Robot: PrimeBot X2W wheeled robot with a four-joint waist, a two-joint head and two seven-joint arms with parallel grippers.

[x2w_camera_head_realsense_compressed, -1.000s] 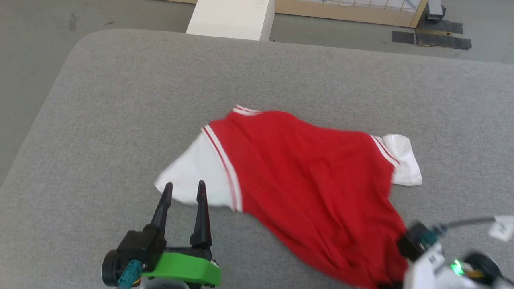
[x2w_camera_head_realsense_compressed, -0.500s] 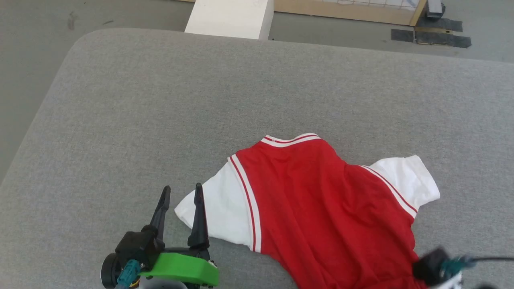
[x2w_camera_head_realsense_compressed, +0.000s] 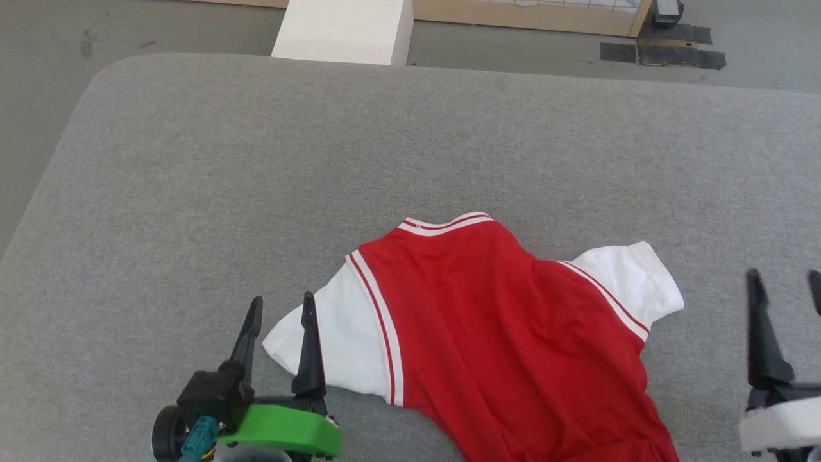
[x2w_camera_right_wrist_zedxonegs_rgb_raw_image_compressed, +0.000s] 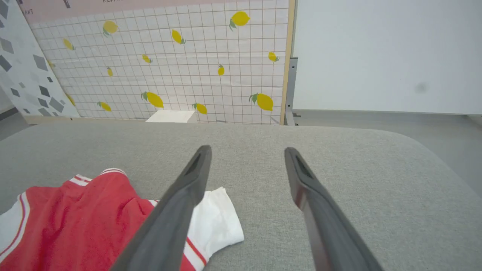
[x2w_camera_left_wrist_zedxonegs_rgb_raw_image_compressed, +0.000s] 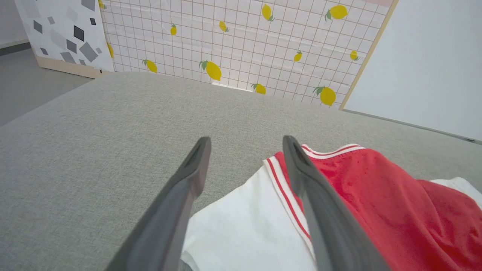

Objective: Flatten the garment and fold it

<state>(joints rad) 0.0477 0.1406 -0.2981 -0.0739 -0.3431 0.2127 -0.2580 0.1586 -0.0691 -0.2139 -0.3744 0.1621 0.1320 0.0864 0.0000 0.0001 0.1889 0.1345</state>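
Our left gripper (x2w_camera_head_realsense_compressed: 282,300), fingers apart and empty, hovers over the left sleeve of the red, white-sleeved jersey T-shirt (x2w_camera_head_realsense_compressed: 513,346), which lies rumpled on the near side of the grey fabric surface (x2w_camera_head_realsense_compressed: 385,141). Our right gripper (x2w_camera_head_realsense_compressed: 784,276) gapes empty just right of it. We judge flattening is in hand: next, pinch the edges and spread them.

Left pincer (x2w_camera_head_realsense_compressed: 282,298) shows dark fingers (x2w_camera_head_realsense_compressed: 310,350), green collar (x2w_camera_head_realsense_compressed: 282,431), teal plug (x2w_camera_head_realsense_compressed: 197,437).
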